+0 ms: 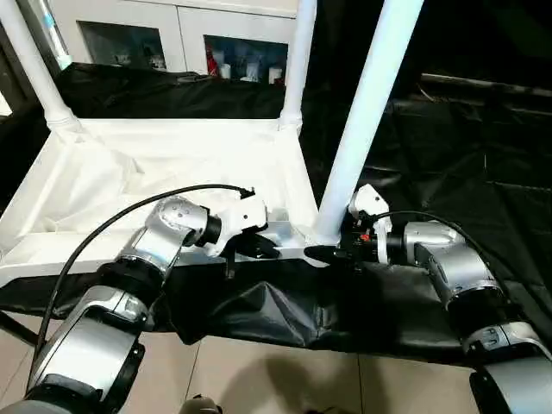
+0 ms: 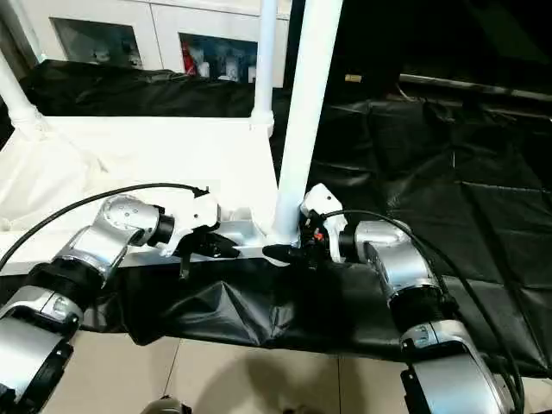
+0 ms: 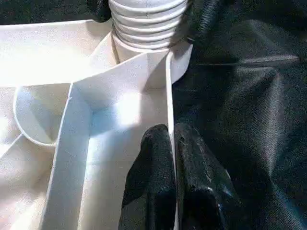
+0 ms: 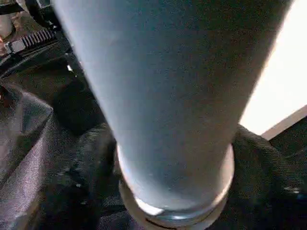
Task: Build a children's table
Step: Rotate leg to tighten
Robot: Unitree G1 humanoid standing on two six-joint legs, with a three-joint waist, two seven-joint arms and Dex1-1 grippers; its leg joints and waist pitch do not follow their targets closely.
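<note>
The white tabletop (image 1: 78,259) lies upside down on a black-draped surface. Three white legs stand in its corner sockets: the far left leg (image 1: 34,69), the far right leg (image 1: 297,60) and the near right leg (image 1: 366,112). My left gripper (image 1: 257,250) is shut on the tabletop's near rim, a little left of the near right socket; the left wrist view shows its gripper (image 3: 171,132) pinching the thin rim wall (image 3: 169,91) below the ribbed leg base (image 3: 146,24). My right gripper (image 1: 328,252) sits at the foot of the near right leg (image 4: 168,105), coming in from the right.
A crumpled white sheet (image 1: 78,181) lies inside the tabletop at the left. Black cloth (image 1: 448,147) covers the surface to the right and hangs over the front edge. A white glass-door cabinet (image 1: 172,34) stands behind. Tiled floor (image 1: 259,379) lies below.
</note>
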